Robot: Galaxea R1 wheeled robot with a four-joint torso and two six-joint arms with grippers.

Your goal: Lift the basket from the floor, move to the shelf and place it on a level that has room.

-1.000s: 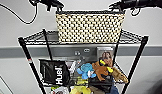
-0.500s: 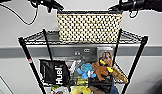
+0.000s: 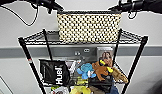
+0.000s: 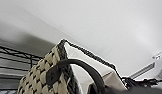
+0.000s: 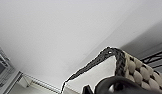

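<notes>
Hiding behind basket (image 3: 89, 27): shelf (image 3: 34, 40) top's middle.

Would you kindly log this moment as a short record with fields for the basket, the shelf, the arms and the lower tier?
basket: cream woven basket on or just above the top tier, middle
shelf: black wire shelf, against a grey wall
arms: left pincer and right pincer at the basket's ends
lower tier: black Huel bag, blue plush toy, brown plush toy
</notes>
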